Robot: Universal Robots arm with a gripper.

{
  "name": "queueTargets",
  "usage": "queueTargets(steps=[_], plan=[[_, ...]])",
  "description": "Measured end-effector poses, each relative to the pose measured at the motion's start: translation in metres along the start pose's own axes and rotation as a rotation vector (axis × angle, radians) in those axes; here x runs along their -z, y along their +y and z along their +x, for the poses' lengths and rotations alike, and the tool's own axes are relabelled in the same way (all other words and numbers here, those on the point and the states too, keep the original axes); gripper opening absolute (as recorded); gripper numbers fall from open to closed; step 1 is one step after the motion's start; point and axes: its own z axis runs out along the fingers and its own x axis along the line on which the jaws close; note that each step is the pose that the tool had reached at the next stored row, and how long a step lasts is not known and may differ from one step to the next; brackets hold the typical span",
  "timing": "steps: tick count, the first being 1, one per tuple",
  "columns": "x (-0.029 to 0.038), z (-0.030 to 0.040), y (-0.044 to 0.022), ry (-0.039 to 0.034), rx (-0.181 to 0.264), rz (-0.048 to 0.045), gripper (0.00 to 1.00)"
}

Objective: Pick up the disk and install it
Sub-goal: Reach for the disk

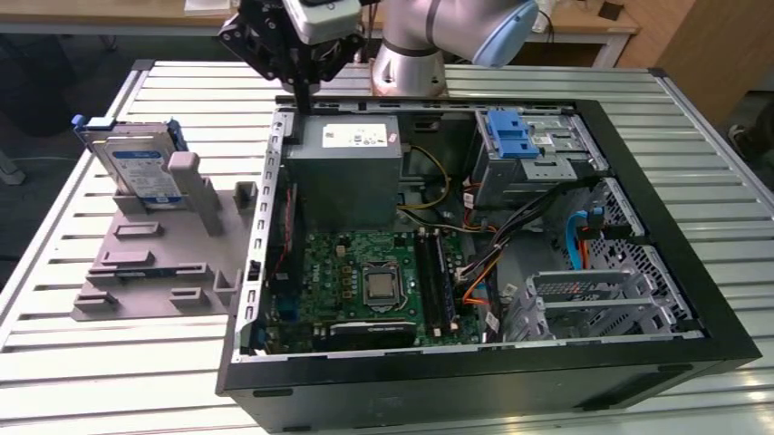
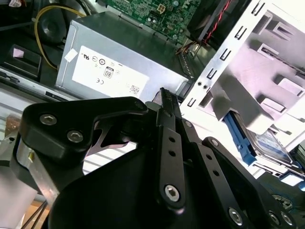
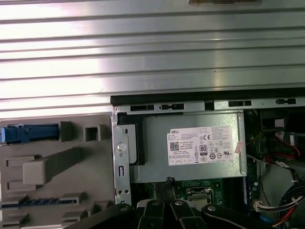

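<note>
1. One disk (image 1: 137, 169) stands upright in a grey holder (image 1: 151, 258) on the worktop (image 1: 109, 381), likely to present its edge, nine o'clock of the computer case (image 1: 484, 390).
2. Fingers (image 1: 299, 91), closed and empty, hang above the case's eleven-o'clock corner.

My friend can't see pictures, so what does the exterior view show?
The robot's gripper hangs over the far edge of an open computer case on a slatted metal table. On the exterior view's left, the disk stands upright in a grey holder, apart from the gripper.
</note>
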Motion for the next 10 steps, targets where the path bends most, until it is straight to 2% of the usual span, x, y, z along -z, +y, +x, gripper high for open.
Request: queueTargets(steps=[10], plan=[[-0.0004,0.0091,0.0018,0.0,0.0,0.0,0.11]])
